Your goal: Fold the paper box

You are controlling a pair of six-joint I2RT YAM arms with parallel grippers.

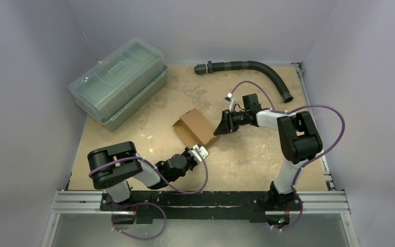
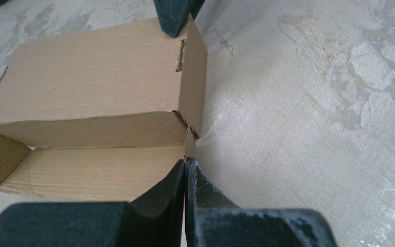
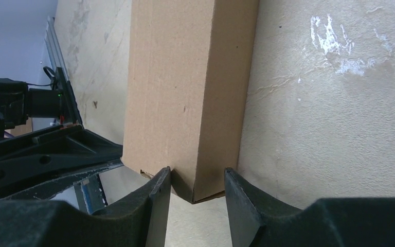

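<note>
Paper box (image 1: 195, 127) lies mid-table, partly formed, between the two grippers and to the near right of the plastic bin (image 1: 117, 85).

Left wrist view: the top panel is flat with two small slots. One long side is open toward the left arm, with a flap hanging partway over the opening and a rounded tab at the left end.

Left gripper (image 2: 186, 162): jaws clenched together, tips touching the box's near right corner. Cannot tell whether a cardboard edge is pinched between them.

Right gripper (image 3: 196, 171): jaws parted, straddling one end corner of the box. One finger (image 3: 159, 198) sits at the cardboard's edge; the other stands just beside the box, with a sliver of table showing between. No grasp on that side.

Black hose (image 1: 252, 69) lies along the far edge of the table (image 1: 247, 159), well apart from the box.
</note>
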